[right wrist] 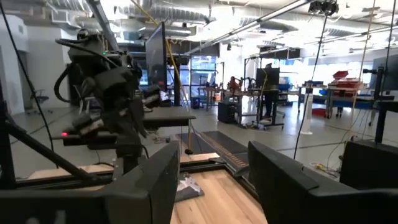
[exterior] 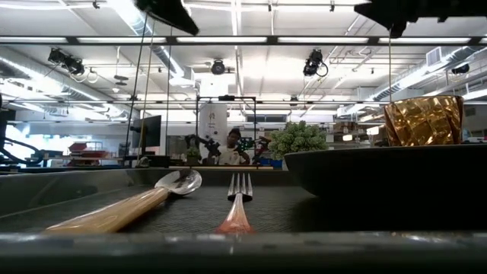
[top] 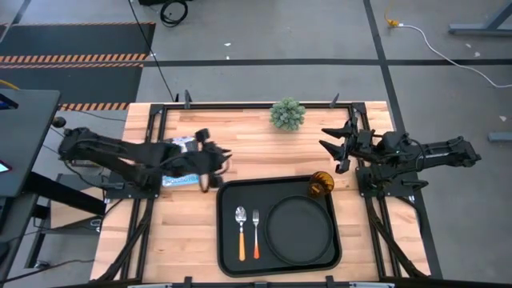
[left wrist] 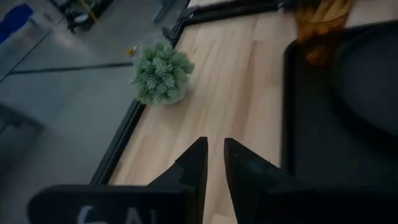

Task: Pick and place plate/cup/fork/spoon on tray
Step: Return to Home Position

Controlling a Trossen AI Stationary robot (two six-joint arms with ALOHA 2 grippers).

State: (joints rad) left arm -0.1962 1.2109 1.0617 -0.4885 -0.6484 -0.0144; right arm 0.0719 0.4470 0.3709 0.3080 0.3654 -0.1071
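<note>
**Four pieces sit on the tray, both claws empty**

Four pieces are on the tray [top: 228, 240], which lies flat on the wooden table [top: 184, 232] near its front edge, right of centre in the high view. Largest of them is the plate [top: 300, 228], a round black dish filling the tray's right half; in the low view its dark rim [exterior: 380, 171] rises at the right. Beside it, in the tray's left half, the fork [top: 256, 232] and the spoon [top: 241, 232] lie side by side, close but apart, orange handles toward the front edge and metal ends toward the back. The low view shows the spoon [exterior: 144, 199] left of the fork [exterior: 238, 199]. The cup [top: 321, 185] stands upright at the tray's back right corner, just behind the plate; whether it touches the plate cannot be told.

Behind the tray, near the table's back edge, stands a small green plant [top: 287, 114].

Off the tray's back left corner, the left gripper [top: 226, 165] hangs above the bare wood; its wrist view shows the fingers [left wrist: 196, 165] nearly together with a narrow gap, holding nothing. At the table's right edge, the right gripper [top: 334, 148] hangs in the air with its fingers [right wrist: 146, 180] spread well apart and empty, well above the cup and apart from it.
</note>
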